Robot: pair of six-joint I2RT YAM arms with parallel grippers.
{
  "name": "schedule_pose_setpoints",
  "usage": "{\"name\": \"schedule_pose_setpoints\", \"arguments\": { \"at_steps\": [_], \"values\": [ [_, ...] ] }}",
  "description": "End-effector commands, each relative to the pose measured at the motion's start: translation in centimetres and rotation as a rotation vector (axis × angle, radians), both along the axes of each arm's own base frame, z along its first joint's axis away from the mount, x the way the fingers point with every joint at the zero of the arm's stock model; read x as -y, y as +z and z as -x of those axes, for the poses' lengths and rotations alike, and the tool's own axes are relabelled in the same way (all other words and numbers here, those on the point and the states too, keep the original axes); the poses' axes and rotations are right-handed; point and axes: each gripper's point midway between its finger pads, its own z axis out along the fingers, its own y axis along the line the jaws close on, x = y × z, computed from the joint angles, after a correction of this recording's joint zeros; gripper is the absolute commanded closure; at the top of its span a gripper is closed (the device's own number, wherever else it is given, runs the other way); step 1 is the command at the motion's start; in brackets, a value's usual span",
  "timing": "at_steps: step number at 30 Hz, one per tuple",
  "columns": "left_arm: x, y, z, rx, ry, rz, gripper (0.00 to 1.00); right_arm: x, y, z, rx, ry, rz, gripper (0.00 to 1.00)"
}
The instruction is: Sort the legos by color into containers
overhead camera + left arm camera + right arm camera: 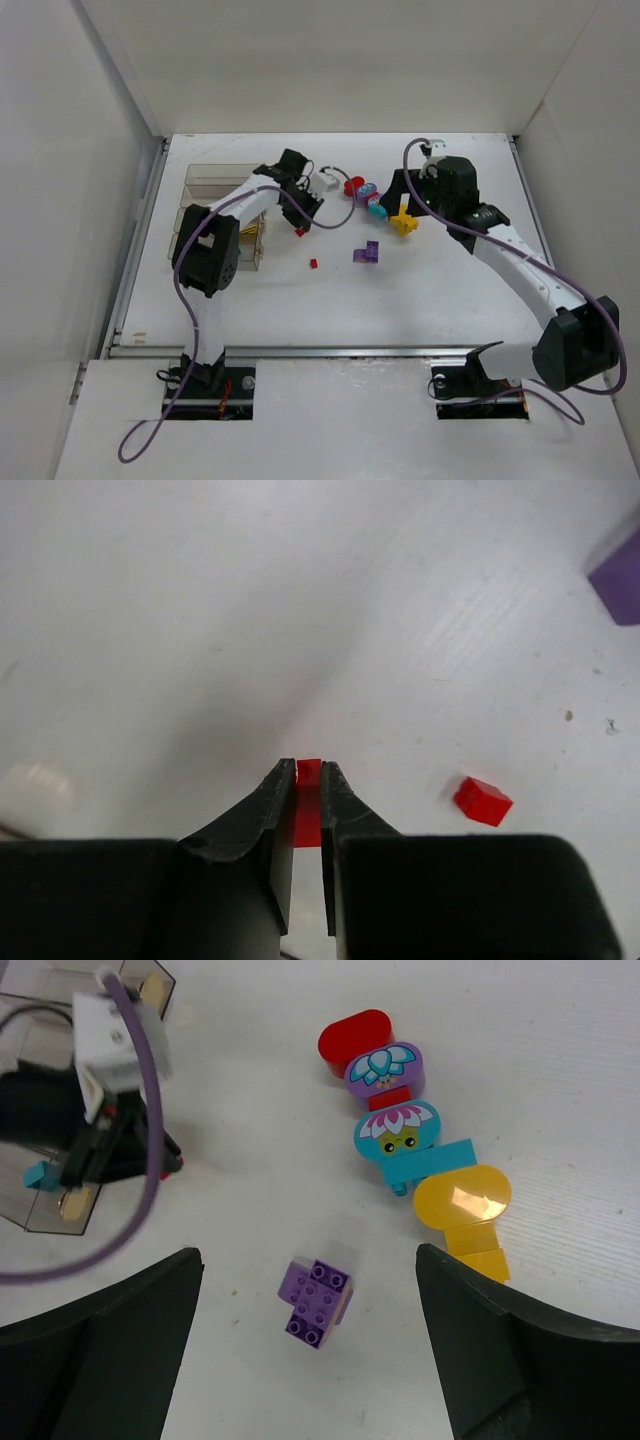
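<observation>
Red lego [309,820] is pinched tight in the jaws of the left gripper [307,768]; the right gripper [308,1255] hangs spread wide, a purple lego [316,1302] lying below between its jaws.

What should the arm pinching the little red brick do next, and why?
Probably lift straight up, then swing toward the clear bins. The left gripper is shut on the red brick near the table, and a second red brick lies close by, so rising first should avoid knocking it.
</observation>
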Motion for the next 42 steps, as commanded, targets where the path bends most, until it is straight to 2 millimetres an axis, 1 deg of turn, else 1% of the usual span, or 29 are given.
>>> {"name": "schedule_pose_setpoints", "arguments": {
  "at_steps": [1,2,3,4,5,7,8,9,10,11,12,13,14,15,16,17,19,21,24,25,26,28,29,34,38,39,40,41,42],
  "values": [
    [-0.3,5.9,-2.1,0.037,0.139,0.140,1.00,-1.6,1.3,-0.3,0.033,0.028,-0.003,0.08],
    [-1.1,6.6,-2.5,0.042,0.166,0.159,1.00,-1.6,1.8,-0.4,0.043,0.028,-0.007,0.08],
    [-1.3,7.9,-2.7,0.043,0.186,0.192,1.00,-2.4,1.5,-0.2,0.030,0.046,-0.002,0.08],
    [-2.7,10.0,-3.0,0.072,0.213,0.216,1.00,-3.3,1.3,-0.3,0.031,0.066,0.012,0.08],
    [-3.4,11.7,-3.5,0.100,0.233,0.244,1.00,-3.8,1.6,0.0,0.032,0.079,0.011,0.08],
    [-5.4,13.6,-3.3,0.131,0.270,0.262,1.00,-5.1,0.7,0.1,0.011,0.107,0.020,0.08],
    [-6.8,15.6,-3.1,0.190,0.287,0.263,1.00,-6.4,0.9,0.5,0.014,0.138,0.019,0.08],
    [-9.3,16.4,-4.0,0.237,0.344,0.258,1.00,-7.1,0.9,0.5,0.019,0.157,0.025,0.08],
    [-11.1,15.9,-4.2,0.261,0.385,0.220,1.00,-8.4,-0.4,1.0,-0.011,0.193,0.035,0.08],
    [-12.5,16.9,-4.4,0.303,0.418,0.215,1.00,-9.1,-0.4,0.9,-0.011,0.206,0.036,0.08],
    [-15.0,16.9,-5.0,0.327,0.475,0.203,1.00,-10.0,-0.1,0.8,-0.003,0.226,0.027,0.08],
    [-16.0,17.2,-5.9,0.364,0.497,0.209,1.00,-10.8,-1.3,0.6,-0.027,0.239,0.039,0.08],
    [-17.1,17.0,-6.3,0.371,0.537,0.208,1.00,-11.6,-1.6,0.7,-0.029,0.266,0.047,0.08],
    [-18.3,17.0,-6.7,0.381,0.572,0.222,1.00,-13.0,-1.1,0.9,-0.021,0.300,0.036,0.08],
    [-18.7,17.6,-7.7,0.428,0.577,0.233,1.00,-13.6,-1.4,0.8,-0.027,0.309,0.039,0.09],
    [-18.9,17.3,-8.3,0.440,0.584,0.227,1.00,-14.1,-2.5,0.6,-0.048,0.331,0.048,0.09],
    [-19.0,15.3,-9.0,0.411,0.587,0.218,1.00,-15.2,-3.1,1.0,-0.073,0.372,0.043,0.11],
    [-19.5,14.5,-9.7,0.409,0.585,0.206,1.00,-15.8,-3.6,1.2,-0.085,0.390,0.043,0.11],
    [-19.7,12.3,-10.6,0.412,0.541,0.173,1.00,-16.3,-4.5,1.3,-0.096,0.399,0.049,0.11],
    [-19.9,11.4,-10.7,0.408,0.541,0.159,1.00,-16.3,-5.5,1.5,-0.113,0.412,0.061,0.11],
    [-20.1,10.5,-11.0,0.402,0.537,0.142,1.00,-16.4,-5.4,1.7,-0.115,0.421,0.056,0.11],
    [-20.4,9.5,-11.4,0.405,0.527,0.117,1.00,-16.3,-6.8,1.7,-0.143,0.421,0.069,0.11],
    [-20.7,8.5,-11.6,0.392,0.525,0.094,1.00,-16.7,-6.8,2.1,-0.143,0.430,0.070,0.11],
    [-21.1,6.6,-12.2,0.372,0.528,0.066,1.00,-17.4,-7.9,2.9,-0.167,0.451,0.084,0.11],
    [-21.1,6.6,-12.2,0.372,0.528,0.066,0.87,-17.6,-8.9,3.3,-0.193,0.461,0.098,0.11],
    [-21.1,6.2,-11.9,0.361,0.528,0.063,0.76,-17.8,-8.6,3.2,-0.185,0.461,0.094,0.11],
    [-21.2,5.8,-11.7,0.354,0.521,0.057,0.70,-17.8,-8.6,3.2,-0.185,0.461,0.094,0.11],
    [-21.2,6.2,-11.7,0.363,0.521,0.059,0.66,-17.9,-8.2,3.0,-0.177,0.461,0.090,0.11],
    [-21.2,5.9,-11.5,0.354,0.521,0.057,0.63,-17.8,-8.8,3.1,-0.193,0.461,0.098,0.03]
  ]
}}
